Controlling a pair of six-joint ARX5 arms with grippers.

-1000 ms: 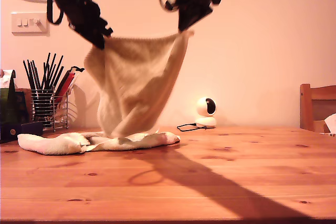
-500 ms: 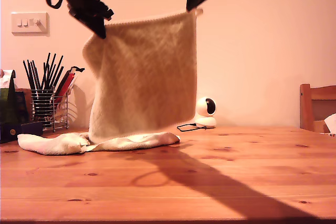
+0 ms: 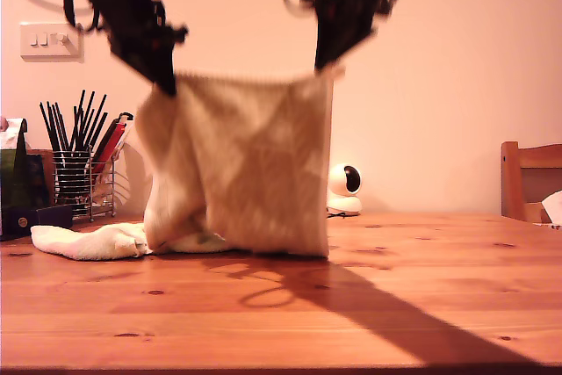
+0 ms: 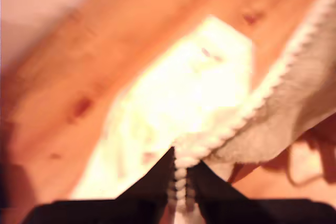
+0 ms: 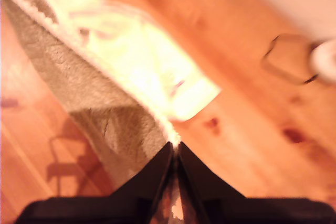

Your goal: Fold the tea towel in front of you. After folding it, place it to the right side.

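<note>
Wooden bench: fills the lower half of the exterior view, with a long dark shadow running to its lower right.

Towel: hangs as a sheet in the centre of the exterior view. Its top edge is stretched almost level between the two grippers. Its lower hem reaches the bench, and another cloth lies bunched on the bench toward the lower left of that view. The wrist views show the corded hem and the shaded pile above the lit heap on the bench.

Arms: two dark arms come down from the top edge of the exterior view, each slanting inward toward the towel. Both are blurred.

My first gripper: upper left of the exterior view, pointing down, jaws pinched on the towel's corner there.

My second gripper: upper centre-right of the exterior view, slightly higher, jaws closed on the opposite top corner.

Background: chair at the right edge, wire holder of dark sticks at the left, small white camera just right of the towel, and wall switch at the upper left.
</note>
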